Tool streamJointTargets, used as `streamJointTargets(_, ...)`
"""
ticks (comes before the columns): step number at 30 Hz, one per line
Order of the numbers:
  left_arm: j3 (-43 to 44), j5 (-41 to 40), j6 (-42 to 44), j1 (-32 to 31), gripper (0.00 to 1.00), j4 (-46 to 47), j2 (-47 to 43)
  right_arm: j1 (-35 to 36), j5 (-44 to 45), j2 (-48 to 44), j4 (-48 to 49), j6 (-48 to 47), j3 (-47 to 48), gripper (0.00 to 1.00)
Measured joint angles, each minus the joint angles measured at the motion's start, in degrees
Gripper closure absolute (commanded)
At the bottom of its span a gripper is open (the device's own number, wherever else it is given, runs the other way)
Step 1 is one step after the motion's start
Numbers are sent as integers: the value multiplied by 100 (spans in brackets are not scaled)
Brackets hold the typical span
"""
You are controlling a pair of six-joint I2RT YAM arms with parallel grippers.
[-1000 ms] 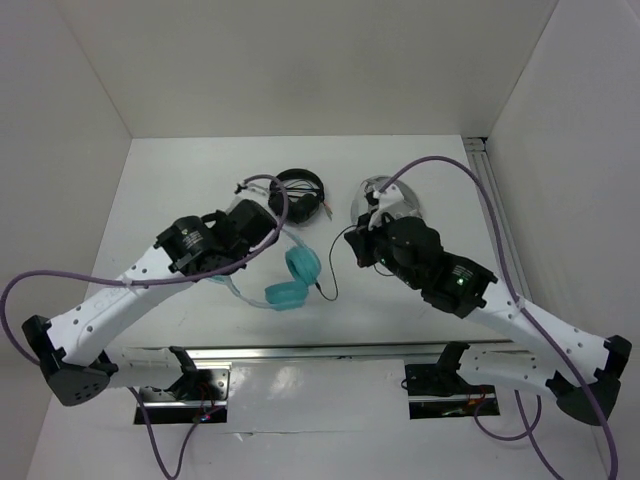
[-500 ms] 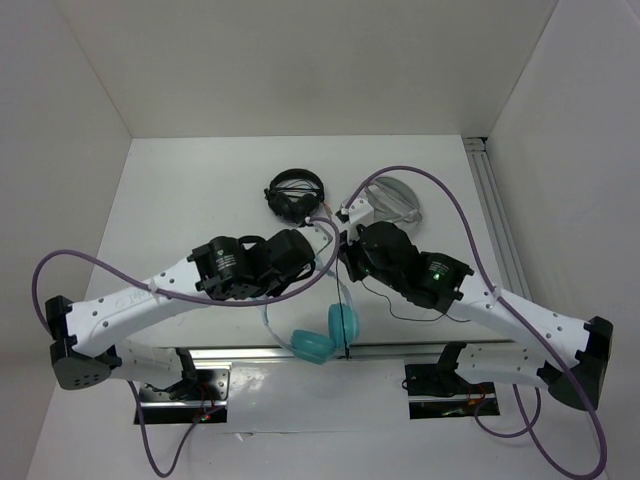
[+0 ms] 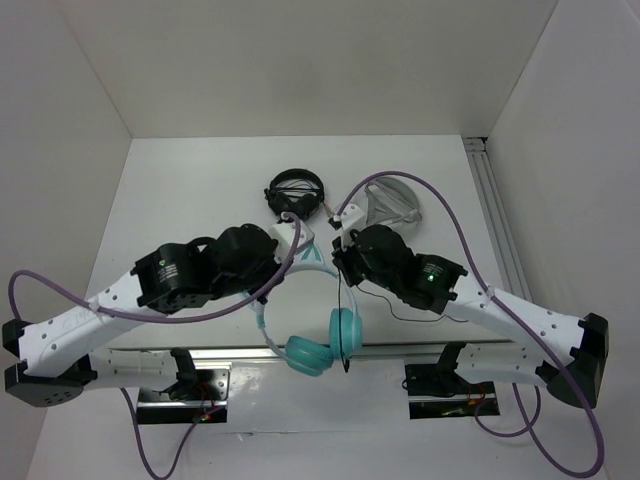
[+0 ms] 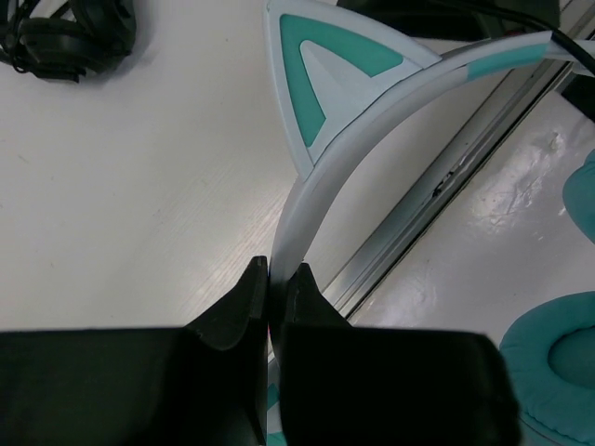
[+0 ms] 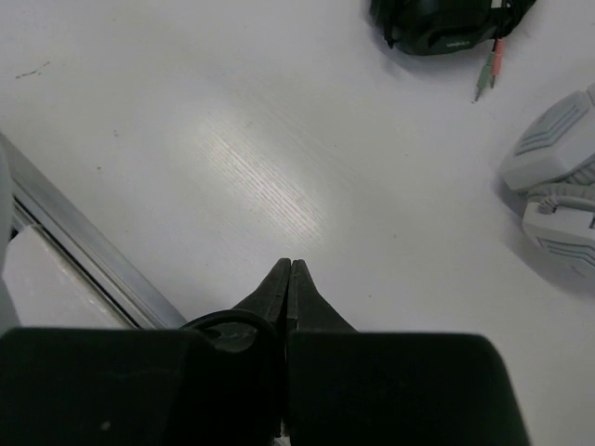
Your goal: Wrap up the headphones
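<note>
The teal headphones hang in the air over the table's near edge, ear cups down. My left gripper is shut on their pale headband, just below a teal-and-white cat ear; one teal ear cup shows at lower right. My right gripper is close to the right of the left one, jaws closed on the thin dark cable, which drops straight down past the ear cups. A loop of that cable lies beside its left finger.
Smaller black headphones lie at the table's back middle, also seen in the right wrist view. Grey headphones sit to their right. A metal rail runs along the table's near edge.
The headphones were lifted off the table and carried towards the near edge. My right gripper moved down as the left gripper came close beside it, and the cable now hangs from it.
</note>
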Motion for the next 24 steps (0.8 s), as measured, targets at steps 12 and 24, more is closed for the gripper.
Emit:
streamJointTargets(12, 2, -686, -651, -7, 100, 341, -765, 9, -535, -461, 1368, -140, -907, 58)
streamJointTargets(24, 2, -929, -1556, -7, 100, 1119, -1335, -184, -1296, 527, 4503, -44, -2103, 44)
